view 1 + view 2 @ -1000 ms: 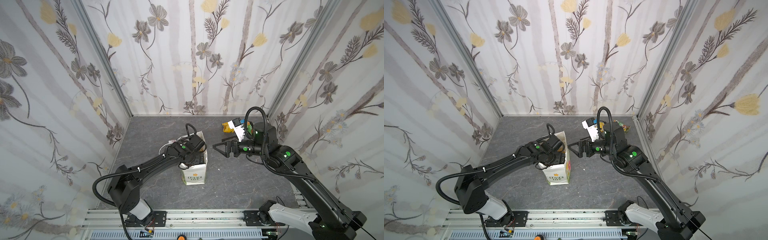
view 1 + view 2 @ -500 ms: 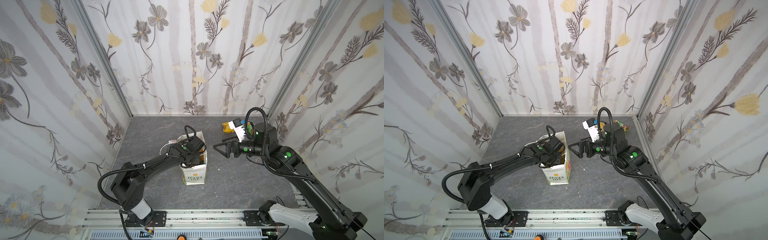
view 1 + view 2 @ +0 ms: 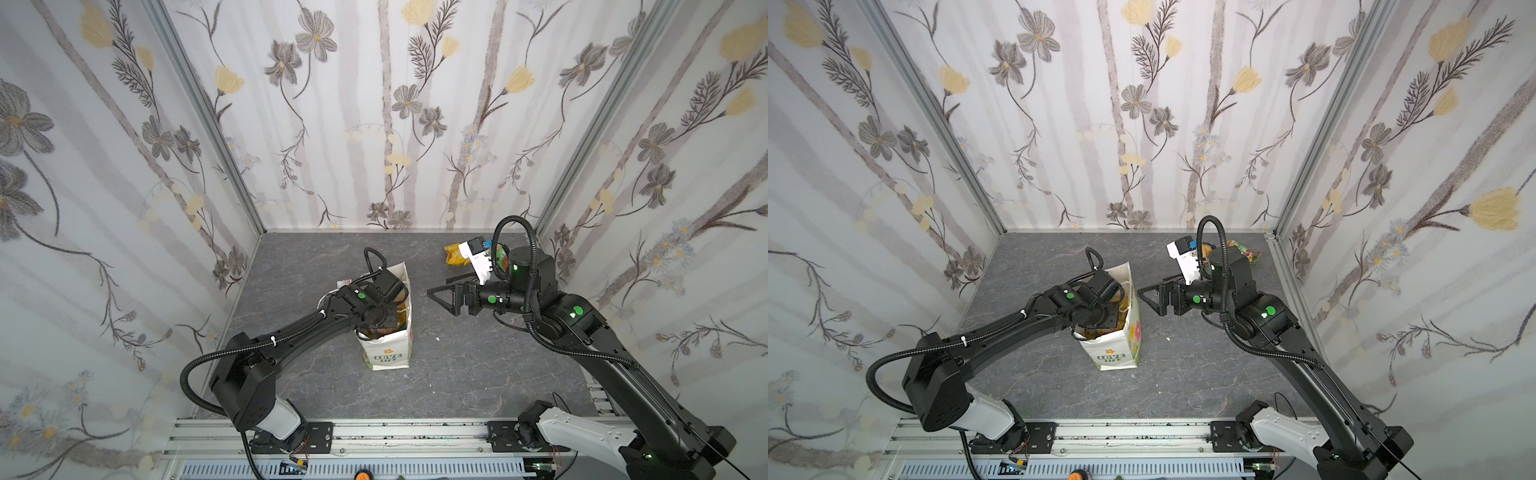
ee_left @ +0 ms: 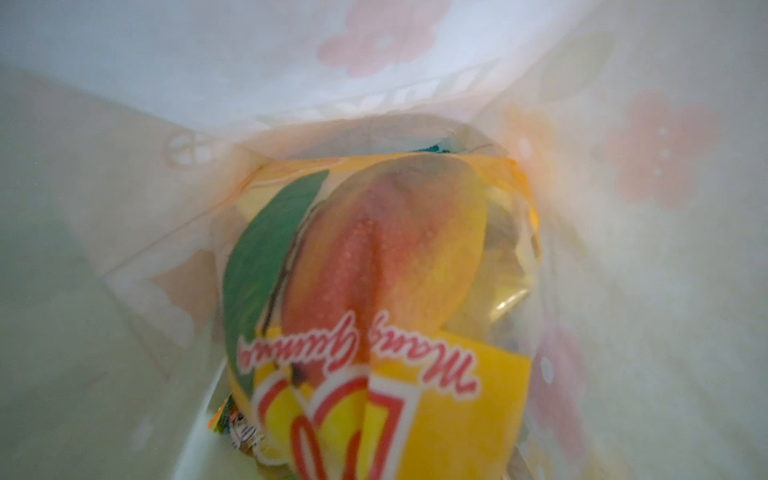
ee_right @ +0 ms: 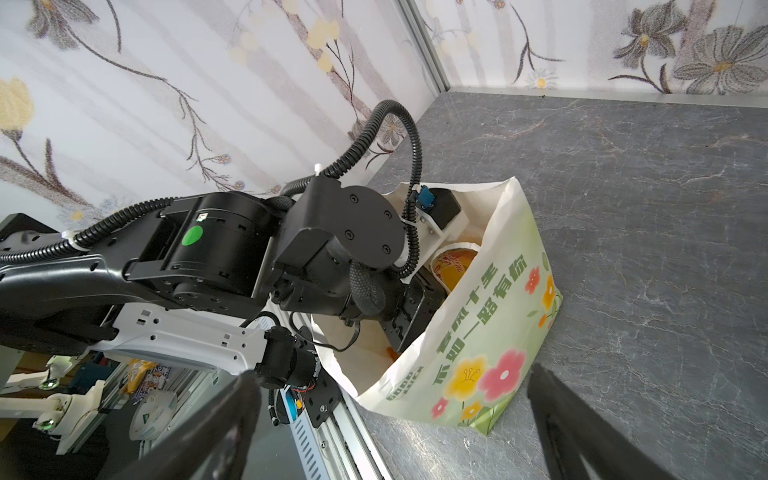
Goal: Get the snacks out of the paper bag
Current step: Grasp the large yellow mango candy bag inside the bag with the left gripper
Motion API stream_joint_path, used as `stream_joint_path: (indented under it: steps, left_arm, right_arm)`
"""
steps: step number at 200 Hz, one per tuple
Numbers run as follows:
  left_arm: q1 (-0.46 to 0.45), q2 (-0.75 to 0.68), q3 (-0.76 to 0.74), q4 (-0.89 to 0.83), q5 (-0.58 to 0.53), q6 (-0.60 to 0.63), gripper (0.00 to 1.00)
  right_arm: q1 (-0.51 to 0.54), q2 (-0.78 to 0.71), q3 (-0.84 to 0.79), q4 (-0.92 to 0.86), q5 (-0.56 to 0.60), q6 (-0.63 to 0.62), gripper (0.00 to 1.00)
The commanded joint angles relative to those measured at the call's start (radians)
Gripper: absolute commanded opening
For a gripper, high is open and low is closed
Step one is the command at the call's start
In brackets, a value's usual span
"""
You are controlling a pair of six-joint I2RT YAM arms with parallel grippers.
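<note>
Left arm (image 3: 291, 332) comes in low from the left side of the grey table (image 3: 332, 390) and its wrist is stuffed down the mouth of the paper bag (image 3: 388, 353), so from above the left gripper (image 3: 386, 322) is mostly swallowed by the bag's rim. The left wrist view inside shows the orange-yellow packet (image 4: 386, 270) with the mango print standing on end and filling most of the bag. The jaws are clamped tight and the packet's top edge is creased right where they'd meet, so it looks pinched, though the fingers themselves are out of sight. A teal scrap (image 4: 432, 147) peeks out behind it and another crinkly edge (image 4: 232, 419) is wedged beside it, both too buried to identify. The bag stands upright mid-table. Just right of it the right gripper (image 3: 446, 293) hovers with jaws spread wide and nothing in them, pointed at the bag but not touching. Back right corner: a yellow packet (image 3: 455, 254) and a green packet (image 3: 500, 258) on the table, half hidden behind the right wrist camera (image 3: 478, 257).
</note>
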Motion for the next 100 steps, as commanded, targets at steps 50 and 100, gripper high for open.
stream_joint_path:
  steps: [50,100]
  left_arm:
    - [0.001,-0.062,0.100,-0.068,-0.044,0.028,0.00]
    - [0.001,-0.083,0.157,-0.083,-0.057,0.049,0.00]
  right_arm:
    - [0.001,-0.008,0.001,0.059,0.020,0.010,0.99]
    - [0.001,-0.005,-0.006,0.067,0.023,0.018,0.99]
